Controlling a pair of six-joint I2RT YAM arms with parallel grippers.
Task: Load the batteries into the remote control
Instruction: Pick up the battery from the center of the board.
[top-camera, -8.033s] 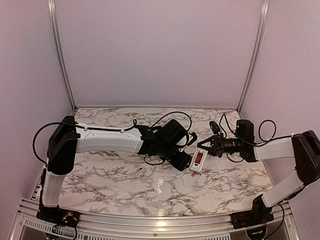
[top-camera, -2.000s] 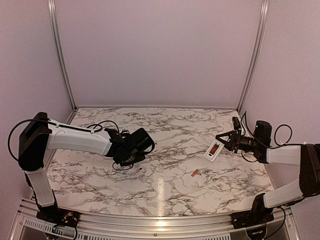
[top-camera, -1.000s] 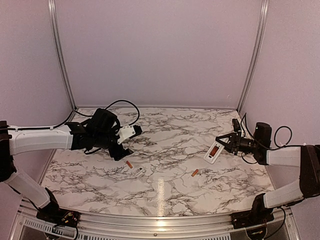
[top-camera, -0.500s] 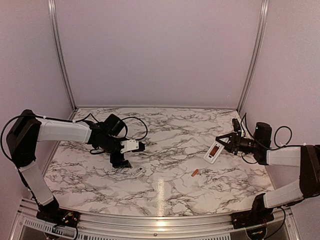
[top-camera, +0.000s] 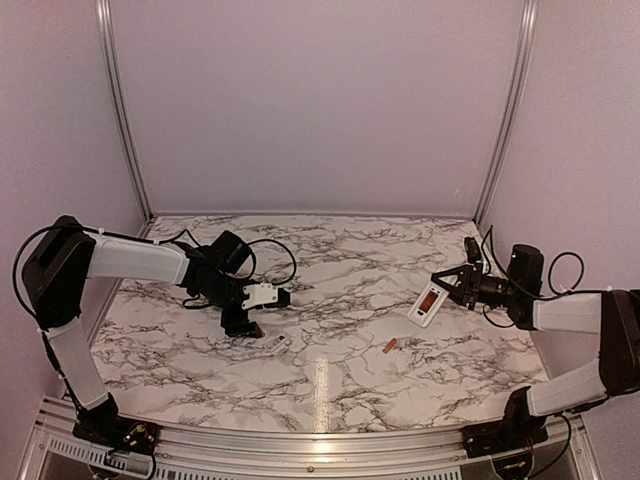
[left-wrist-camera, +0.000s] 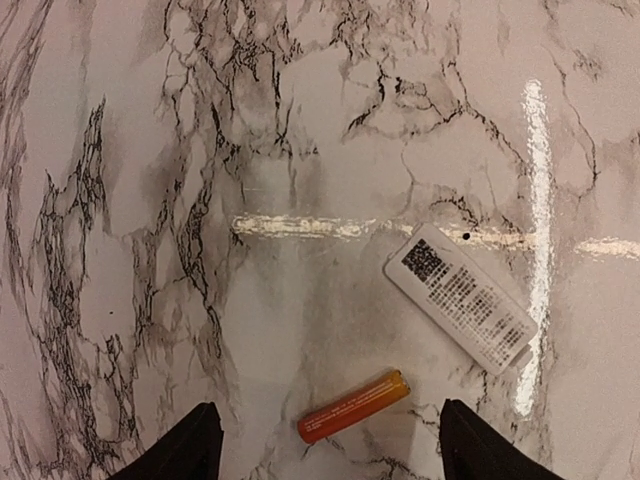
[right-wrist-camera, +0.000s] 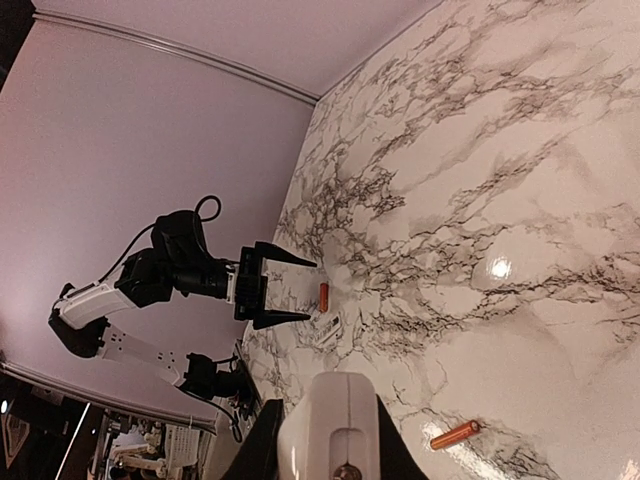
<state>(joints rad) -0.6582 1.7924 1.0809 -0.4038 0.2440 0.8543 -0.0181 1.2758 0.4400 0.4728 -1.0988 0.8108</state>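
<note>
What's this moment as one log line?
left claw: open over orange cylindrical battery | right claw: shut on white rectangular remote | second orange battery: lying loose

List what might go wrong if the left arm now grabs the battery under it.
1. The battery lies slanted between the open left fingers on glossy marble; closing on it may roll or squirt it away.
2. The white cover lies close beside it; a finger could catch or drag it.
3. The right fingers pinch the remote in the air by one end; pressing a cell in may twist it.
</note>
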